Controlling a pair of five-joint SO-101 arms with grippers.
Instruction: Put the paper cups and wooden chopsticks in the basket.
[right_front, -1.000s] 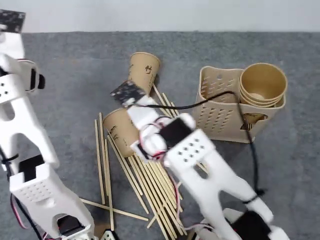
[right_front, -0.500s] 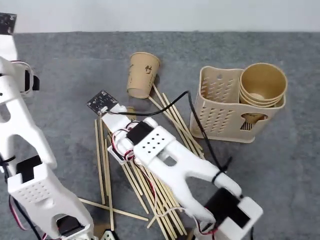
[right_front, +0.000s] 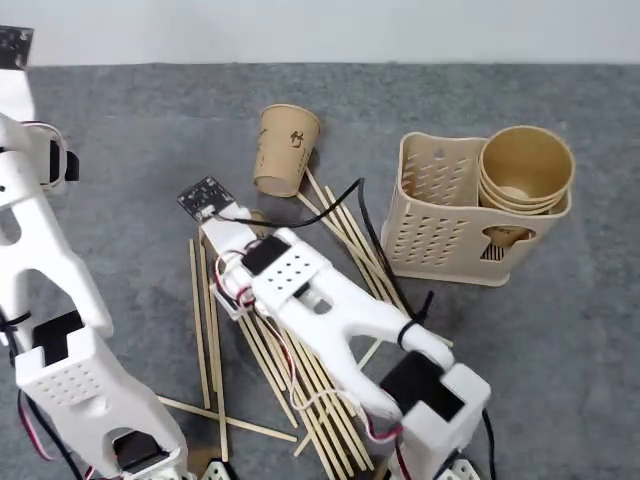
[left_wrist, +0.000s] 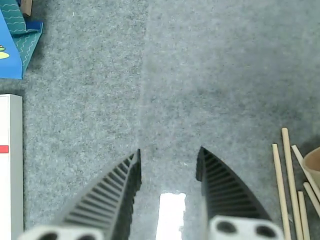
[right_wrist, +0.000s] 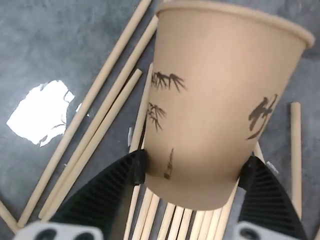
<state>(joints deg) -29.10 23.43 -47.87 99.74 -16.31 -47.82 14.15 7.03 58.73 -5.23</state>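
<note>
Table (right_front: 150, 130): grey felt surface that carries the whole scene.
Right arm (right_front: 330, 310): bent low over the middle of the stick pile with its wrist pitched down, probably because its target lies flat there.
Left arm (right_front: 50, 290): stands at the table's left side, well apart from the basket.
Basket (right_front: 440, 235): upright at the right, with two compartments. The one nearer the pile looks free, which I judge is the room left for sticks.
Cup stack (right_front: 527, 170): nested upright in the basket's other compartment, and nesting saves space.
Target cup (right_wrist: 220, 100): lies on its side across the sticks, base toward the wrist camera.
Right gripper (right_wrist: 192, 167): jaws straddle the cup's lower body and both fingers have yet to close on the wall. A low hold would likely leave the rim free for nesting.
Loose cup (right_front: 283, 150): on its side beyond the pile, base near the stick ends, not yet collected.
Chopsticks (right_front: 310, 375): fanned flat and overlapping, with several under the target cup.
Left gripper (left_wrist: 169, 157): fingers apart with nothing between them, over bare felt just beside the outer sticks.
Hidden: from above, the right arm covers its jaws. The floor of the free compartment and the number of cups in the stack cannot be made out. Many sticks run under the arm.
</note>
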